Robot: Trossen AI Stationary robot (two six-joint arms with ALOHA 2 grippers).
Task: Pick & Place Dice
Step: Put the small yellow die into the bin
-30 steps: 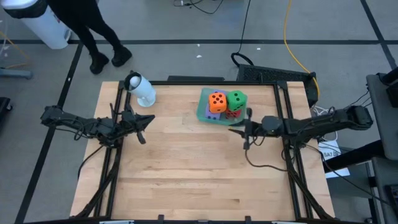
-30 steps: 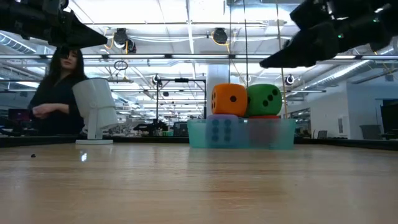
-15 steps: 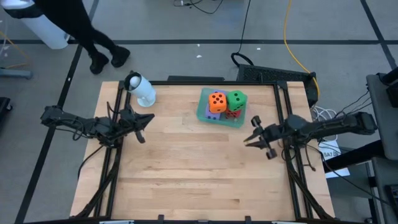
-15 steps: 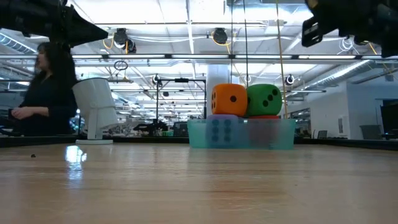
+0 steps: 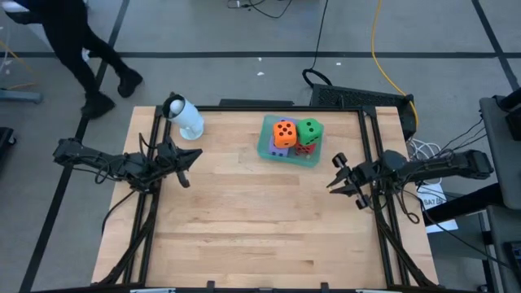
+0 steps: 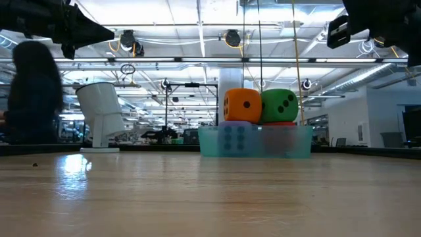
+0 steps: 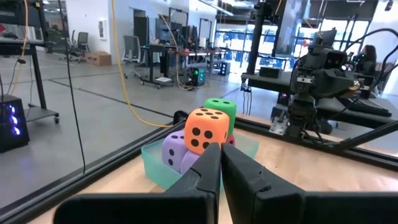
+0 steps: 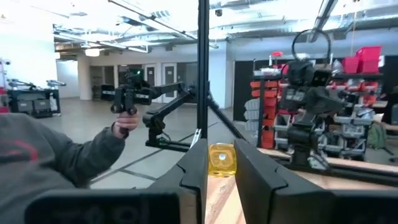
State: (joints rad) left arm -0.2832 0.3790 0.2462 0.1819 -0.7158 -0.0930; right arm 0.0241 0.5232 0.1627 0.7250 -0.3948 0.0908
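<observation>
Left gripper (image 5: 184, 166) hovering over the table's (image 5: 244, 220) left side, fingers pressed together, empty. Farther right, near the back edge, dice (image 5: 295, 136) heaped in a teal tray (image 5: 264, 146): orange die (image 5: 284, 133) and green die (image 5: 309, 129) on top, purple and red beneath. Probably light, squashy, grippy; best pinched across two opposite flat faces, top ones first. At the right edge, right gripper (image 5: 348, 181), fingers narrowly parted, holding a small yellow die.

The right gripper (image 5: 340, 181) pulls back from beside the tray toward the table's right edge (the person (image 6: 29, 92) walks off left).
</observation>
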